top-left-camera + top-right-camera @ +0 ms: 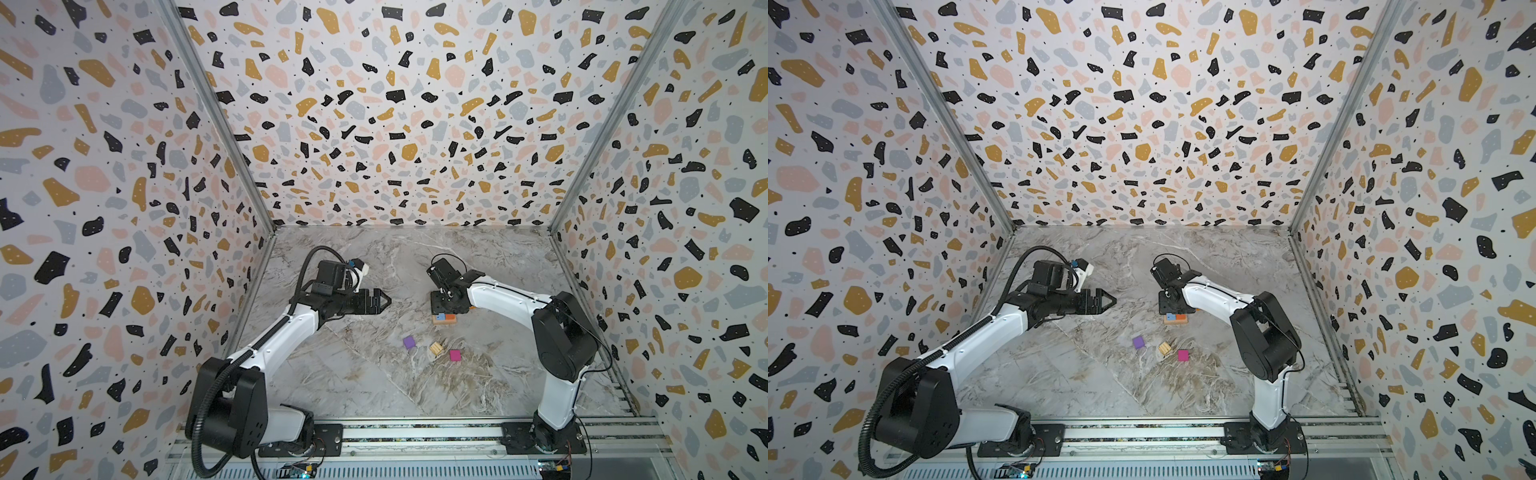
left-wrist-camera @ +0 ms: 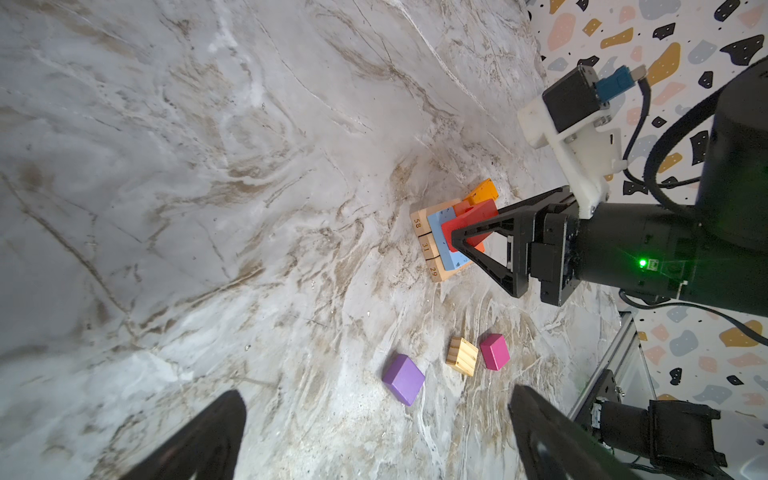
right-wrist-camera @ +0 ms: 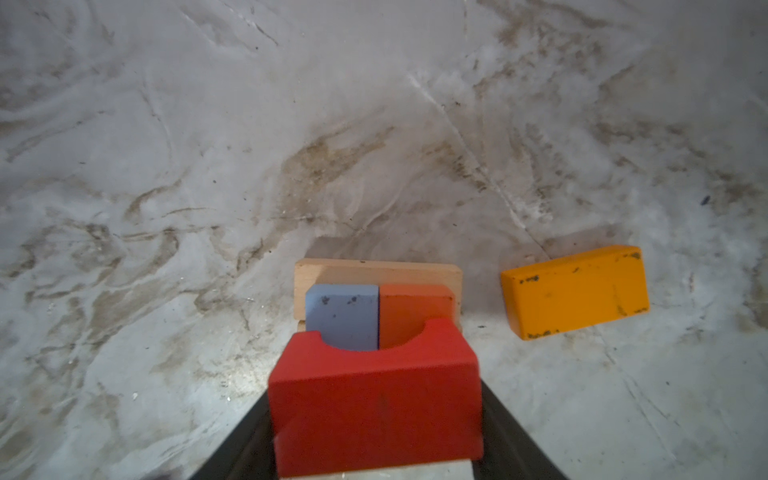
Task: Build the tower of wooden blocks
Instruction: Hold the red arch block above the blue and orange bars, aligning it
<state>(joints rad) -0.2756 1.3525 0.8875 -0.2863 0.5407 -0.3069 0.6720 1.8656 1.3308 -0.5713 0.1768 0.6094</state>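
While right gripper [image 2: 455, 245] clasps red block [image 3: 374, 399], block should seat level on blue-orange pair [image 3: 365, 311]; left gripper [image 1: 384, 300], 9 o'clock, gapes empty.

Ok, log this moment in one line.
left gripper: open | right gripper: holds red block over stack | loose: purple cube, tan cube, pink cube, yellow block

so the left arm [image 1: 286, 332] sticks out level with the left claw [image 1: 386, 300] aimed at the middle, jaws spread wide, while the right arm [image 1: 507, 297] bends in with the right claw [image 1: 444, 311] pointing straight down, clamped on a red block [image 3: 374, 395]
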